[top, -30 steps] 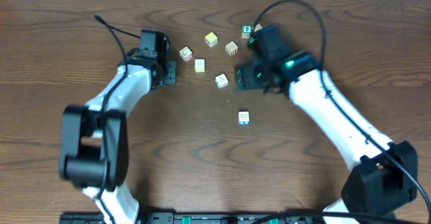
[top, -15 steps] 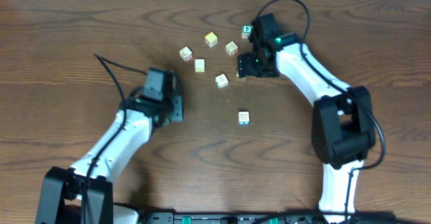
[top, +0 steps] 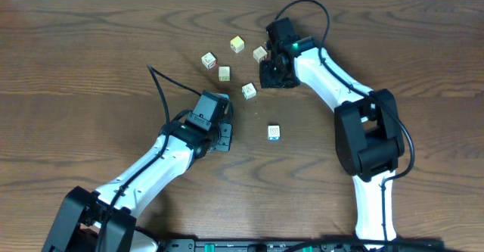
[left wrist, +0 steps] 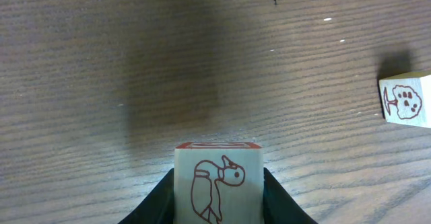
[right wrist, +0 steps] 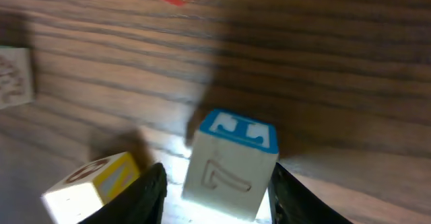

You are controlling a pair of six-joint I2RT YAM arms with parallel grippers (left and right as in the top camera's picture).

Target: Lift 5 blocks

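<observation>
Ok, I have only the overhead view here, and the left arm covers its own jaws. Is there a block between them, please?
Observer: Yes. In the left wrist view, the left gripper has its jaws shut on a red-edged block.
Operator: Which picture is on this block?
Observer: A bird, drawn in dark red lines on the face toward the camera.
Operator: And the right jaws?
Observer: The right gripper has a blue-topped block between its jaws, but a bright gap shows beside one finger, so they are not yet closed on it.
</observation>
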